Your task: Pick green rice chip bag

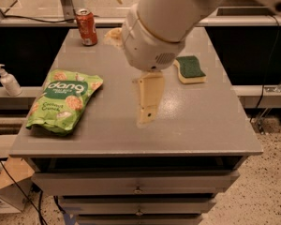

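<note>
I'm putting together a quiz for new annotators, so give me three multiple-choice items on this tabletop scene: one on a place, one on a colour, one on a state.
1. Where does the green rice chip bag lie?
A. at the front left of the table
B. at the back right corner
C. on the floor

2. What colour is the can at the back left?
A. blue
B. red
C. silver

3. What state is the bag in?
A. lifted off the table
B. standing upright
C. lying flat, with nothing touching it

Answers:
1 A: the bag sits near the table's front left edge.
2 B: the can's body is red.
3 C: the bag rests flat, while the gripper hangs over the table's middle, apart from it.
</note>
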Controlling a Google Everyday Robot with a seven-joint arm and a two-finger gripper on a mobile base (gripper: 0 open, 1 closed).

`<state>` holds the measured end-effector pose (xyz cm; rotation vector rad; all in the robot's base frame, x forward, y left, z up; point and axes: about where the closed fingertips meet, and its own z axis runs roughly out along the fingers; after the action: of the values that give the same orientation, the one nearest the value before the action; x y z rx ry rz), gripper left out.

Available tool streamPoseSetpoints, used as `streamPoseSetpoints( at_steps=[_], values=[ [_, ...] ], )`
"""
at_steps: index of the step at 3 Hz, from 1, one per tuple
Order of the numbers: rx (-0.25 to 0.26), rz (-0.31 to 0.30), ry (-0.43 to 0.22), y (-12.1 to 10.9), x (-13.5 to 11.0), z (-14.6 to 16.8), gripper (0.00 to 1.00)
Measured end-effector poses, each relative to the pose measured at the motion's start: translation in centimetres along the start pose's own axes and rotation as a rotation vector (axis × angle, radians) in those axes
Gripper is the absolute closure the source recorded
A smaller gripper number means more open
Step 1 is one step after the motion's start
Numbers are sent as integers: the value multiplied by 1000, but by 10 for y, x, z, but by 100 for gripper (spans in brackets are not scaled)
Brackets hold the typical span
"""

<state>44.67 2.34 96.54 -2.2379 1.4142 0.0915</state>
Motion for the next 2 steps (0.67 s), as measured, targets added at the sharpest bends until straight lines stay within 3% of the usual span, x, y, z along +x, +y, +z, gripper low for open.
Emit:
streamPoseSetpoints(
  at_steps=[1, 2],
  values=[
    [-45, -78, -80, -23, -31, 35, 0],
    [-54, -86, -90, -25, -34, 42, 0]
  ],
)
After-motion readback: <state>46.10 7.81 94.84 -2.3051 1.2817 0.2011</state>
